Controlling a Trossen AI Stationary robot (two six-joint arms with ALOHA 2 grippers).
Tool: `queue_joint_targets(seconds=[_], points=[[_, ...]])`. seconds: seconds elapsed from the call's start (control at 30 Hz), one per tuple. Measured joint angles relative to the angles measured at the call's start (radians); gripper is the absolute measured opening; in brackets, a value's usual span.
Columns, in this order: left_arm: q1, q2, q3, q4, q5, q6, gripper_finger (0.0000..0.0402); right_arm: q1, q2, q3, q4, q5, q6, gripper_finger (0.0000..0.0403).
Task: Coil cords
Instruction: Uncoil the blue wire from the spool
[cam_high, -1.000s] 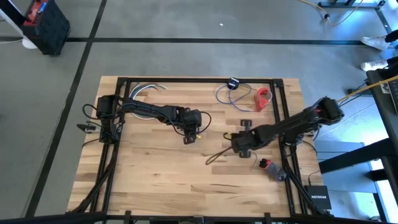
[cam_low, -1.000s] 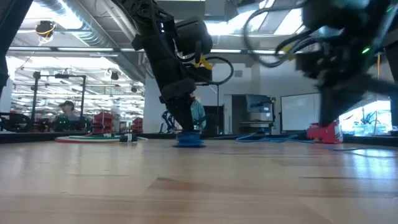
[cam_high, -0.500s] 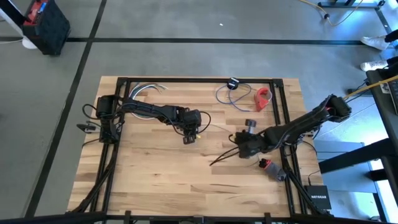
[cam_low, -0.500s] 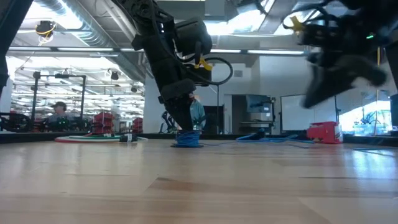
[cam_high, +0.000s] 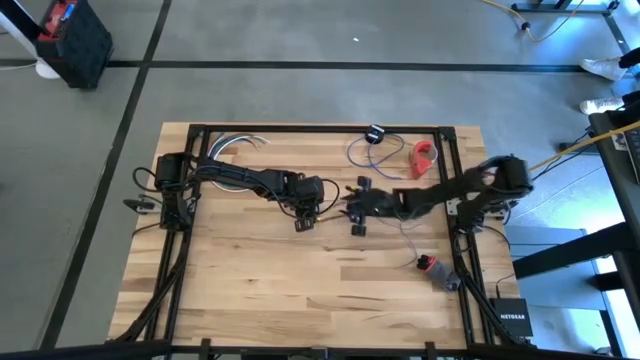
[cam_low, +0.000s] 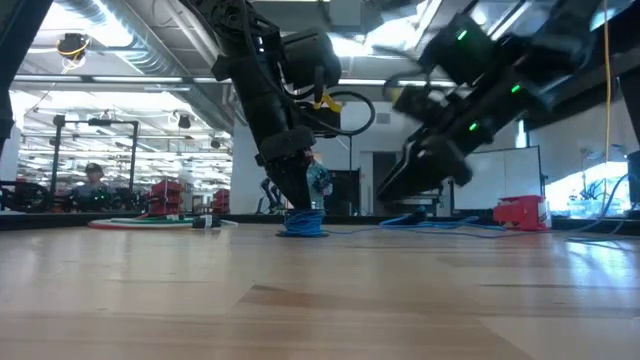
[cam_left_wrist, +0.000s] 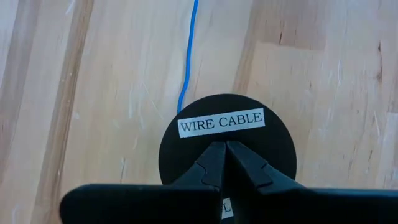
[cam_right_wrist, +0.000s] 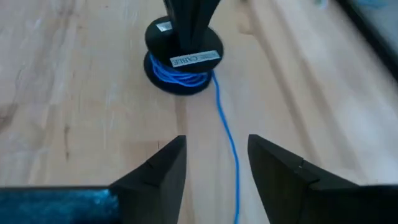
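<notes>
The left end effector (cam_left_wrist: 225, 163) is clenched, its fingers pressed together on top of a black spool (cam_left_wrist: 227, 140) labelled "WIRE CABLE", pinning it to the wooden surface (cam_high: 250, 280) near the middle. Blue cord (cam_right_wrist: 180, 73) is wound round that spool, and a loose length of it (cam_right_wrist: 229, 146) trails away across the boards — straight towards the right end effector (cam_right_wrist: 214, 163). That one hangs just beside the spool, released, its two fingers spread with the cord running between them and touching neither. From above, the right arm (cam_high: 440, 192) reaches in from its side so the two end effectors sit close together. Near the far edge lies another thin cord (cam_high: 368, 152) in loose loops, ending in a small black piece (cam_high: 376, 133), with a red object (cam_high: 424, 157) just beside it — both well apart from the arms. A second red-and-grey item (cam_high: 436, 270) sits by the right-hand frame.
</notes>
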Motion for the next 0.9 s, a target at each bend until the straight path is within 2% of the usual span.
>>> queue_joint_targets(seconds=[0.27, 0.5, 0.6, 0.77, 0.9], points=[[0.0, 0.0, 0.0, 0.002, 0.0, 0.005, 0.0004, -0.176, 0.155, 0.063, 0.026, -0.2, -0.018, 0.0171], [0.0, 0.0, 0.0, 0.003, 0.0, 0.002, 0.0004, -0.247, 0.254, 0.103, 0.065, -0.347, -0.017, 0.0166], [0.0, 0.0, 0.0, 0.004, 0.0, 0.006, 0.0004, -0.249, 0.27, 0.104, 0.063, -0.377, -0.019, 0.0134], [0.0, 0.0, 0.0, 0.003, 0.0, 0.01, 0.0004, -0.246, 0.27, 0.105, 0.023, -0.333, -0.06, 0.0022], [0.0, 0.0, 0.0, 0.003, 0.0, 0.01, 0.0004, -0.225, 0.239, 0.107, -0.056, -0.287, -0.07, 0.0018]])
